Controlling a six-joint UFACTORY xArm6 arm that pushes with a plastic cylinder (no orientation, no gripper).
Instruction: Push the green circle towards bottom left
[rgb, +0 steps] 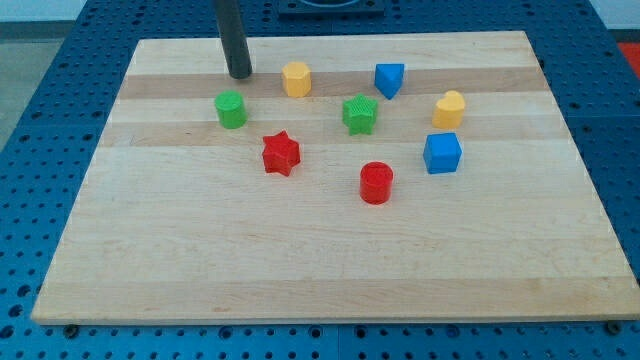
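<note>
The green circle (231, 109) is a short round block on the wooden board (320, 260), in the upper left part. My tip (239, 75) rests on the board just above the green circle, slightly to its right, with a small gap between them. The dark rod rises from the tip out of the view's top.
A yellow hexagon block (296, 78) sits right of my tip. A red star (281, 153) lies below right of the green circle. Further right are a green star (360, 114), a blue triangle (389, 79), a yellow heart (449, 108), a blue cube (442, 153) and a red circle (376, 183).
</note>
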